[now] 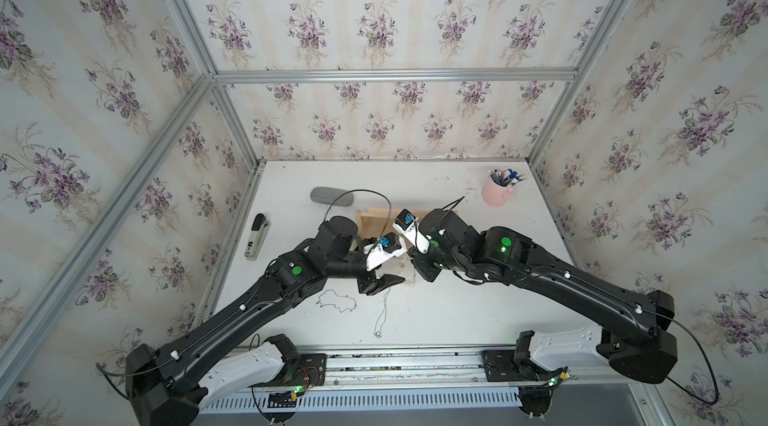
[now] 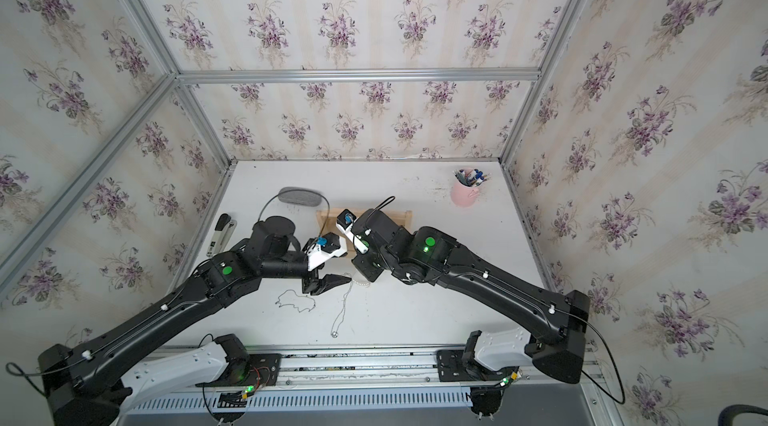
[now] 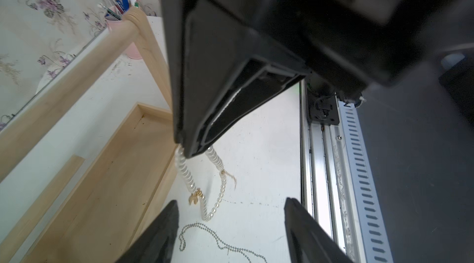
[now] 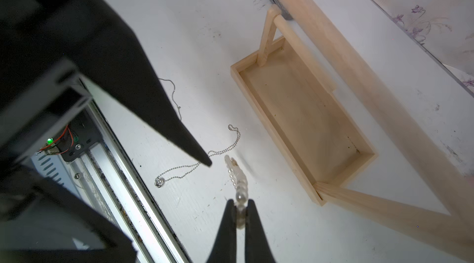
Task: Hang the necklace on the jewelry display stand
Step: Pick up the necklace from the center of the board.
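Pearl necklace [image 4: 239, 192] pinched at one point by your right gripper [image 4: 241, 213], its jaws clamped on the beads. The rest of the strand droops as a doubled loop toward the white tabletop [image 1: 457, 311], just on the 6 o'clock side of the jewelry display stand [image 4: 302, 110]. Whether the lower end rests on the table cannot be told. Your left gripper [image 3: 230, 200] hovers beside the hanging loop, jaws apart and nothing between them. Judged step: the strand is lifted and awaits spreading, since nothing hangs on the top rail [image 3: 77, 79] yet. The next move calls for a second hold with the left gripper to open the loop. You would then raise both holds above the rail and carry them toward 12 o'clock so the strand drapes over the bar, clear of the near upright. Two ball chains lie loose on the table: a dark one [image 1: 337, 302] at 7 o'clock of the left gripper, and a silver one with a pendant [image 1: 382, 311] at 6 o'clock. Reading the table as a dial, a stapler [image 1: 257, 237] lies at 9 o'clock, a grey case [image 1: 332, 196] at 11 and a pink cup of pens [image 1: 496, 195] at 1. The surface is scuffed, and violet-flowered wallpaper [image 1: 374, 29] lines walls framed in aluminium [image 1: 395, 75].
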Motion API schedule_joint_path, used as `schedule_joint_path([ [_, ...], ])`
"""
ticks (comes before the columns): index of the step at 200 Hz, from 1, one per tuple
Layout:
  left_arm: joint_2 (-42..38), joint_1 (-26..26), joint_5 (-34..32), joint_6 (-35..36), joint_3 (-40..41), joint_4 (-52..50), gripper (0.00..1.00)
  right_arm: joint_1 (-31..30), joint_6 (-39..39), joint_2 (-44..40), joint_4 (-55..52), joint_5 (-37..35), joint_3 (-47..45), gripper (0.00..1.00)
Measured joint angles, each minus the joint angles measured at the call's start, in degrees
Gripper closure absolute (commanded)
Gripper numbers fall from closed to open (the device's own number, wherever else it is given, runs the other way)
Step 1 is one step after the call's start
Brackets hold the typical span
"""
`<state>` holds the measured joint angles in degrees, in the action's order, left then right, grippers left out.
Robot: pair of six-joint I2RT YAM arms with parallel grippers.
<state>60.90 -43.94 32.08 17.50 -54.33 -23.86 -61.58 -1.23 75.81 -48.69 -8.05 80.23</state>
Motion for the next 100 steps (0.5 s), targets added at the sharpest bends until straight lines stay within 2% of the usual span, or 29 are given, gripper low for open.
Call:
schedule_joint_path([
  [9, 1.5, -0.2, -0.5, 0.5, -0.5, -0.3, 0.53, 0.0, 0.4, 0.3, -0.5, 0.1, 0.8, 1.00],
  [26, 2.7, -0.3, -0.5, 1.6, -0.5, -0.3, 0.59, 0.1, 1.4, 0.7, -1.2, 0.2, 2.0, 1.00],
  [62, 1.9, -0.4, -1.3, 1.9, 0.3, 1.5, 0.57, 0.2, 2.7, 0.8, -1.3, 0.9, 2.3, 1.00],
  [100, -4.5, 1.0, -3.9, -0.1, 7.0, 7.1, 0.53, 1.1, 3.0, -0.1, 1.3, 2.8, 0.8, 1.00],
])
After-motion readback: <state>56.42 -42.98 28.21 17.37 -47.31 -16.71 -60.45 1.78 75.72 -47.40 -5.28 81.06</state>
